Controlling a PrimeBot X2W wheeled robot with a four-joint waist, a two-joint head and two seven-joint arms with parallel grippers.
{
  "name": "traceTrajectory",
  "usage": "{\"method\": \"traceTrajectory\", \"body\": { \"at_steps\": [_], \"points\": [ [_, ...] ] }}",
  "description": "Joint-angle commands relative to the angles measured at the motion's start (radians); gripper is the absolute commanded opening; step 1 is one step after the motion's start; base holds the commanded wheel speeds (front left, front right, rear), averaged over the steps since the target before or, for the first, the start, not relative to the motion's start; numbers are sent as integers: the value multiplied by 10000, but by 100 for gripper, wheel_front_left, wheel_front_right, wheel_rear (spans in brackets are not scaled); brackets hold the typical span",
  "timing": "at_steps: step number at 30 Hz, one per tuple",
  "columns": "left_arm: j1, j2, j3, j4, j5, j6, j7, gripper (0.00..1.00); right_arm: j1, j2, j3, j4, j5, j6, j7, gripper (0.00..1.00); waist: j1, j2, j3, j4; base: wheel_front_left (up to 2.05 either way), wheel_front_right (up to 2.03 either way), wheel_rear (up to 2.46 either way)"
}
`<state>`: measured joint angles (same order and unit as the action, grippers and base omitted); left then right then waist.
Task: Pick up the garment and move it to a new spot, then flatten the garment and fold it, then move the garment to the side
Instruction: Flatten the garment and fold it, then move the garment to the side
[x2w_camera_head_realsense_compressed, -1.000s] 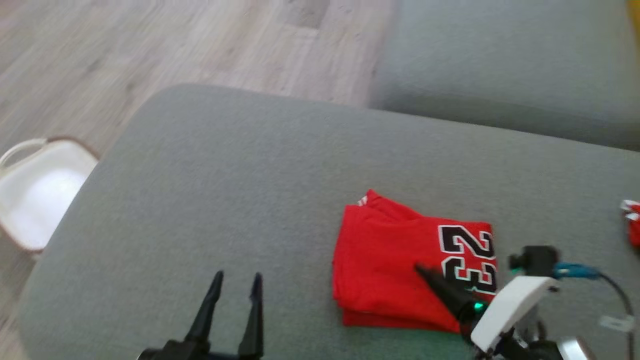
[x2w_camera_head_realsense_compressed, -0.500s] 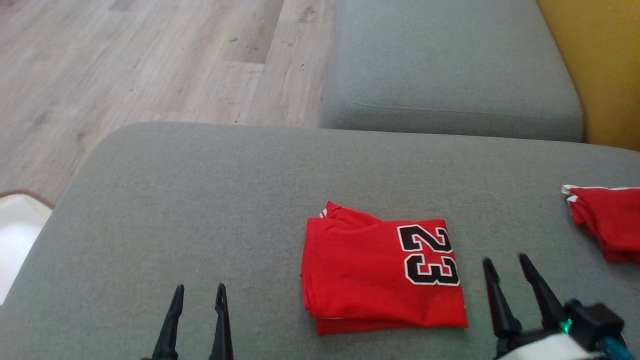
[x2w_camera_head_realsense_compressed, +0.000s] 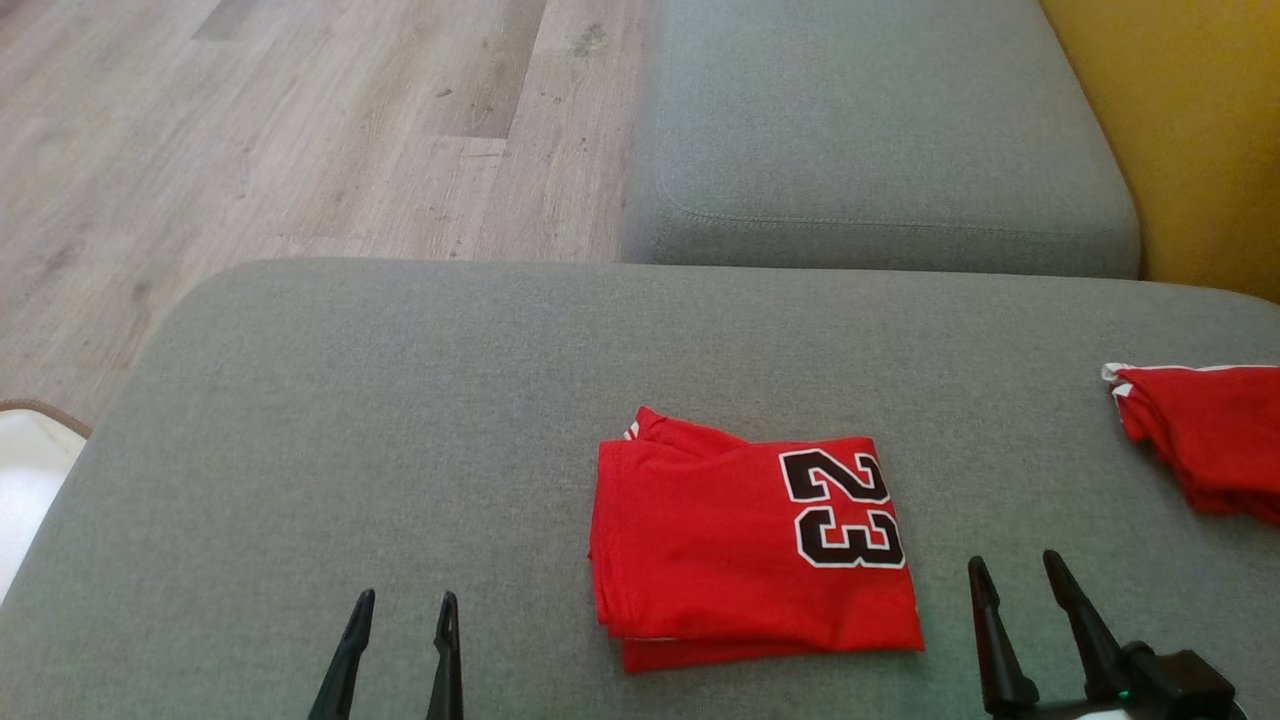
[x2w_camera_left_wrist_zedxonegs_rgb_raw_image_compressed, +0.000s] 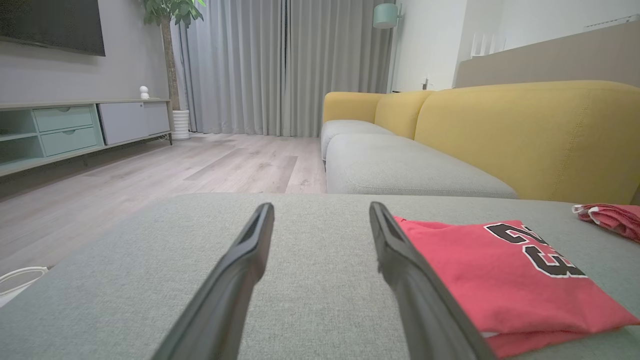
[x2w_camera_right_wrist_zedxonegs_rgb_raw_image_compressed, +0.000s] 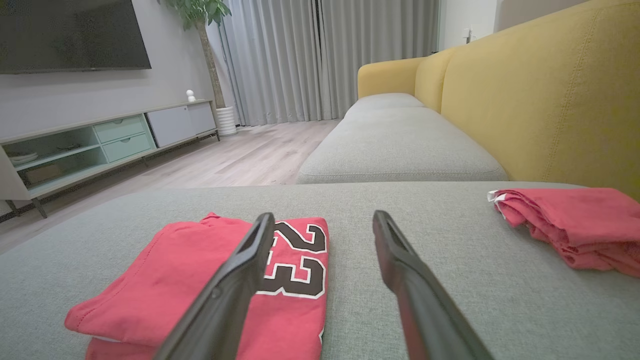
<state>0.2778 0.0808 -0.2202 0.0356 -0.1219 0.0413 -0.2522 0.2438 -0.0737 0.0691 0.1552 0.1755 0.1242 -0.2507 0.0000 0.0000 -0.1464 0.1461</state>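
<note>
Though a long sofa runs off behind it, the biggest thing before the robot is a wide grey cushion with rounded corners. Beyond it lies a second grey seat, backed by the yellow sofa back, and pale wooden floor spreads to the left. The wrist views add grey curtains, a dark television on the wall and a low cabinet with pale green drawers beneath it.

The garment, a red jersey, lies flat on the wide cushion, right of its middle and towards its near edge. It is folded into a rough rectangle, with its layers showing along the near edge and a sliver of white trim at its far left corner. The only writing is the number "23", in black digits with white outlines, on the right part of the top face and turned sideways in the head view. No brand mark can be read.

A second red garment, bunched and edged with white trim, sits at the cushion's right side, well apart from the first.

The right gripper is released, fingers spread and holding nothing, just beside the jersey's near right corner. The left gripper is likewise released and empty, over bare cushion to the jersey's left.
</note>
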Motion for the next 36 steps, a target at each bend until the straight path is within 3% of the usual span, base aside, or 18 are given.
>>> {"method": "traceTrajectory", "body": {
  "at_steps": [1,36],
  "points": [
    [-407,-118,386,-272,86,-30,-95,100,-307,-79,183,-347,-68,65,-109,100,0,0,-1,-4,0,0,0],
    [-311,-291,500,-288,414,-339,-95,100,-398,-28,447,-157,-386,65,-110,100,0,0,201,-233,0,0,0]
  ]
}}
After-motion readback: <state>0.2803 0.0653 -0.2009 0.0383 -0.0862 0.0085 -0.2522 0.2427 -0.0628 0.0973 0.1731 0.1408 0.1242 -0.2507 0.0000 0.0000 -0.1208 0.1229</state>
